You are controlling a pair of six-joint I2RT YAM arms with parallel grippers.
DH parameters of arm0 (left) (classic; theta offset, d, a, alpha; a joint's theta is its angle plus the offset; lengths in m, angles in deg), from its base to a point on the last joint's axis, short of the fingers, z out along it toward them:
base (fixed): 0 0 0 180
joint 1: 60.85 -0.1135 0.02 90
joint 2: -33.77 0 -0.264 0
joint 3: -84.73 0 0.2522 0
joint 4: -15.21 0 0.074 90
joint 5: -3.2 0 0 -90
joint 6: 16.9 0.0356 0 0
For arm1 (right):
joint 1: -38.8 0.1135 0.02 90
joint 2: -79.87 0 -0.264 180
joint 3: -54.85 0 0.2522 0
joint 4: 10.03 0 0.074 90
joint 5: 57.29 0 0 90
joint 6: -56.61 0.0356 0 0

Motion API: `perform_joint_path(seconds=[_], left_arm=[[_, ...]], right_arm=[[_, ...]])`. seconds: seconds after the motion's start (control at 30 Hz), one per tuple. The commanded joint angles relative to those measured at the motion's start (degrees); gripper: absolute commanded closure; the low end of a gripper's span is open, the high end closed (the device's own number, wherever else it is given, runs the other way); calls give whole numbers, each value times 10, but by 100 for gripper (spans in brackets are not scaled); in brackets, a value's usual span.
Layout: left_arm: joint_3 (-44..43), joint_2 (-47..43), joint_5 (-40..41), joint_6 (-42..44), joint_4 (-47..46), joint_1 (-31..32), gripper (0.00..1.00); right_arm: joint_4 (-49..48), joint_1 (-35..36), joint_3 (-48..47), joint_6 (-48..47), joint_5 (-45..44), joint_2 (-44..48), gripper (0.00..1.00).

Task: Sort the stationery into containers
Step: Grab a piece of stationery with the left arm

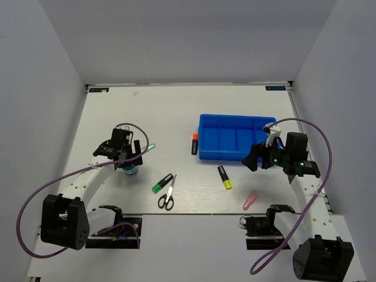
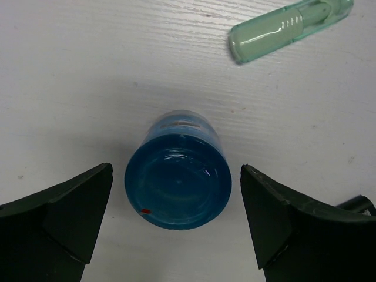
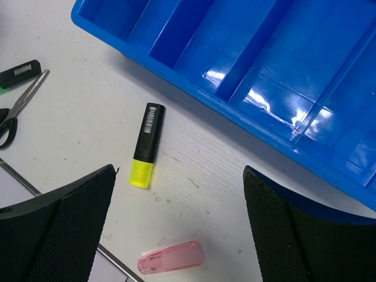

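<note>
The small blue tube (image 2: 178, 185) standing between the spread left fingers (image 2: 59, 217) could be tipped over if only one side is touched, and the yellow highlighter (image 3: 147, 147) lying on the counter (image 3: 235, 176) near the blue tray (image 3: 264, 70) could be pushed away by the spread right fingers (image 3: 59, 229).

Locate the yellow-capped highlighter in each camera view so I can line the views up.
Top external: yellow-capped highlighter lies on the table right of centre, just in front of the blue tray.
Left wrist: not in it.
Right wrist: left of centre, below the tray's near wall, yellow cap pointing down-frame.
Shared landmark: the tray, with the pink highlighter nearer the arm bases.
</note>
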Motion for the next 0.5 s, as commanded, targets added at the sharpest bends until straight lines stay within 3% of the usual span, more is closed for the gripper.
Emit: perform_joint_path(seconds=[0.0, 0.17, 0.37, 0.4, 0.47], left_arm=[[-6, -10, -39, -10, -8, -1, 0], [6, -10, -29, -16, -4, 2, 0], [2, 14, -6, -21, 7, 2, 11], [-3, 17, -5, -23, 9, 2, 14], [-4, 19, -7, -24, 11, 2, 28]], right_arm=[[4, 4, -27, -4, -7, 3, 10], [3, 4, -27, -3, -8, 3, 10], [5, 5, -28, -3, -8, 6, 10], [6, 5, -28, -3, -8, 7, 10], [6, 4, -28, -1, -8, 9, 10]])
